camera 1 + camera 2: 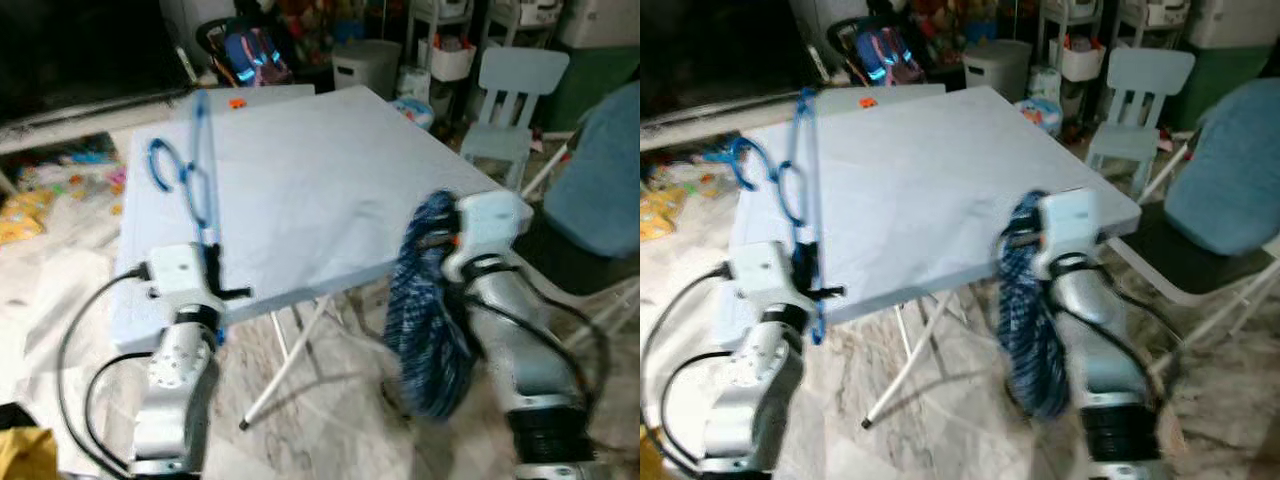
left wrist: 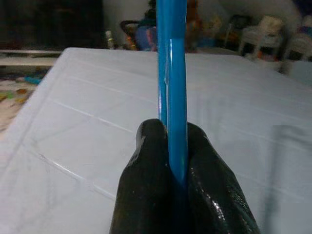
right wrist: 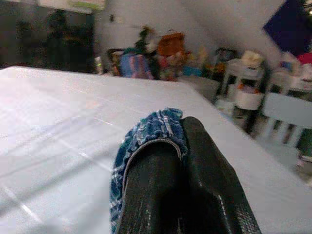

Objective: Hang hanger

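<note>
Hanger (image 2: 173, 92) pinched, blue cloth (image 3: 146, 134) clamped

My head views are soft with motion blur, dim toward 11 o'clock. Pale table (image 1: 300, 190) evenly lit, slight sheen. In my wrist views, near fingers (image 2: 146, 195) fairly sharp, background clutter unfocused.

No legible text, labels, or numbers anywhere.
</note>
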Controlling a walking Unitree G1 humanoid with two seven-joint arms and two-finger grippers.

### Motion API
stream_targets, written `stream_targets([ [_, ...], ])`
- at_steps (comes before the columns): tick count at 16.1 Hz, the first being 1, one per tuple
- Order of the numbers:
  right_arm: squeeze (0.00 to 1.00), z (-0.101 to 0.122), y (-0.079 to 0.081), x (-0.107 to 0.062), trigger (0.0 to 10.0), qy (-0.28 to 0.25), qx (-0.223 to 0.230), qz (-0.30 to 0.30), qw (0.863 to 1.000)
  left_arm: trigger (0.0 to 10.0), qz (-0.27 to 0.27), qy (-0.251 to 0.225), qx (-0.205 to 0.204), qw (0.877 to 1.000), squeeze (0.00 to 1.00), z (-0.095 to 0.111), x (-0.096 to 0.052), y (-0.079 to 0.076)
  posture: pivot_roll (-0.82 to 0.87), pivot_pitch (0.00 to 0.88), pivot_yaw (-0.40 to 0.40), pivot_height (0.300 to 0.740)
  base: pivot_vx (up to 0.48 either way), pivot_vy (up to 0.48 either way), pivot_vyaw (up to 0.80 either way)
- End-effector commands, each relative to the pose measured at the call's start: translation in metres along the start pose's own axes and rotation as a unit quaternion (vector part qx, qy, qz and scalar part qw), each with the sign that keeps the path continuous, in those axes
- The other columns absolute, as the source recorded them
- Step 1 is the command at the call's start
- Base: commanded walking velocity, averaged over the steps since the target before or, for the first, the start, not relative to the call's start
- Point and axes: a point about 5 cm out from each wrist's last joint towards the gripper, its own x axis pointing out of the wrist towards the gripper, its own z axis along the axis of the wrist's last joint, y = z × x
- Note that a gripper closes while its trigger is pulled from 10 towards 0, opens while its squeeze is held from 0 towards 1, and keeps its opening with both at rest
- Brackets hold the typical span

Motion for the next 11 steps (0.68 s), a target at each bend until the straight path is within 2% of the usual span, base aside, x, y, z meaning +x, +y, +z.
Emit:
stream_targets([
  [1, 0.00, 0.008, -0.001, 0.001, 10.0, -0.018, -0.019, 0.003, 1.000, 10.0, -0.002, -0.016, 0.001, 1.000, 0.00, 0.008, 0.002, -0.004, -0.12, 0.005, 0.063, 0.740, 0.398, 0.000, 0.00],
  [4, 0.00, 0.009, 0.004, 0.003, 10.0, -0.025, 0.008, 0.028, 0.999, 10.0, 0.007, -0.028, 0.012, 1.000, 0.00, 0.012, 0.003, -0.003, -0.12, 0.006, 0.061, 0.740, 0.395, 0.000, 0.00],
  [7, 0.00, 0.006, 0.013, 0.003, 10.0, -0.006, 0.015, 0.063, 0.998, 10.0, 0.023, -0.017, 0.017, 0.999, 0.00, 0.007, 0.001, 0.001, -0.12, 0.009, 0.061, 0.740, 0.385, 0.000, 0.00],
  [8, 0.00, 0.007, 0.014, 0.002, 10.0, -0.009, 0.028, 0.067, 0.997, 10.0, 0.024, -0.016, 0.018, 0.999, 0.00, 0.007, 0.001, 0.001, -0.12, 0.009, 0.061, 0.740, 0.375, 0.000, 0.00],
  [11, 0.00, 0.008, 0.014, 0.002, 10.0, -0.013, 0.026, 0.067, 0.997, 10.0, 0.025, -0.016, 0.018, 0.999, 0.00, 0.007, 0.001, 0.001, -0.12, 0.008, 0.061, 0.740, 0.364, 0.000, 0.00],
])
